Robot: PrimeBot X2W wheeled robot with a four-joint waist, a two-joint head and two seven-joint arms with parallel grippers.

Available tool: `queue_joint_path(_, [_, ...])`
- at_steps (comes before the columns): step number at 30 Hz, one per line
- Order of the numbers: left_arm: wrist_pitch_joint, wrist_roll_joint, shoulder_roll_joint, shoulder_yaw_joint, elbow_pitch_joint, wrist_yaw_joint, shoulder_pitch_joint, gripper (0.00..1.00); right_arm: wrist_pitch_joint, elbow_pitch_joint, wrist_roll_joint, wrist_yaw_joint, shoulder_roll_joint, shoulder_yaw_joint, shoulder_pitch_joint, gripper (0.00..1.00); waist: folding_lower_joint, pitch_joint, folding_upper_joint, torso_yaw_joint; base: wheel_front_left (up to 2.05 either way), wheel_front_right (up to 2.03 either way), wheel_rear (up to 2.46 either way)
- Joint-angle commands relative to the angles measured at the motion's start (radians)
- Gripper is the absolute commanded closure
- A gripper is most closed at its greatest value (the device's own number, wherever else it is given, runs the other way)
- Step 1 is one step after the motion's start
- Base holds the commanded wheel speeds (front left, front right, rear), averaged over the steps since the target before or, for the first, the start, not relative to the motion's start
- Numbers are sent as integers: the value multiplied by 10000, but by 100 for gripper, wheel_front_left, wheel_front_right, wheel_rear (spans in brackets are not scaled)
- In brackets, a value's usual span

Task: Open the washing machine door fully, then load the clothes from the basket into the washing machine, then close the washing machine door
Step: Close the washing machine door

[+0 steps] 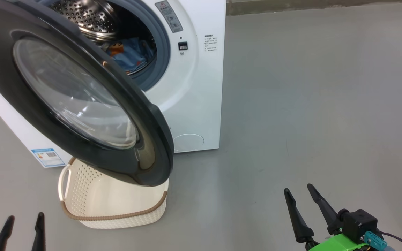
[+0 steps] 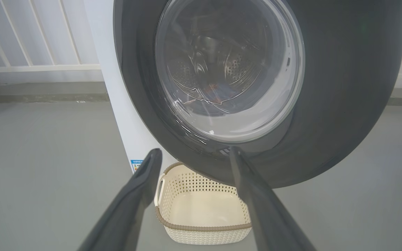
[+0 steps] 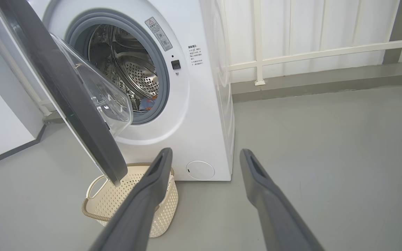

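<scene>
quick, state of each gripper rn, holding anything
left gripper: open, holding nothing
right gripper: open, holding nothing

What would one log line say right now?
door partly open | clothes in drum | basket looks empty | both jaws open, holding nothing

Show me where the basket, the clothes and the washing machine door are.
basket [image 1: 117, 217], head view, on the brown front rim.
clothes [image 1: 133, 52], head view, on the blue fabric.
washing machine door [image 1: 75, 94], head view, centre of the glass window.
</scene>
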Motion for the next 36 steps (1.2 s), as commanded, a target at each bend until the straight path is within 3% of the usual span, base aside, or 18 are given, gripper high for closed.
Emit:
queue_joint_path(1, [-64,24,161,332,-137,-25,-280,0,-122,-223,-115,16,5,194,-146,0,0,-22,-1,15,0,0,0])
queue_joint_path(21, [-65,-75,73,211,-88,-25,-196,0,-122,-295,-156,16,5,180,-145,0,0,7,-1,78,0,0,0])
queue_joint_path(22, [-65,-72,65,205,-94,-25,-201,0,-122,-297,-166,16,5,177,-148,11,0,5,-1,95,0,0,0])
queue_joint_path(23, [-65,-69,58,207,-99,-25,-201,0,-122,-303,-166,16,5,180,-149,61,0,4,-1,103,0,0,0])
queue_joint_path(24, [-65,-63,49,212,-107,-25,-198,0,-122,-314,-153,16,5,188,-145,100,0,5,-1,111,0,0,0])
queue_joint_path(30, [-65,-53,-27,226,-176,-25,-163,0,-122,-697,52,16,5,179,-229,100,0,39,-1,161,0,0,0])
queue_joint_path(36, [-65,-144,-39,171,-198,-25,-136,0,-122,-2124,267,16,5,336,-637,100,0,114,-1,206,0,0,0])
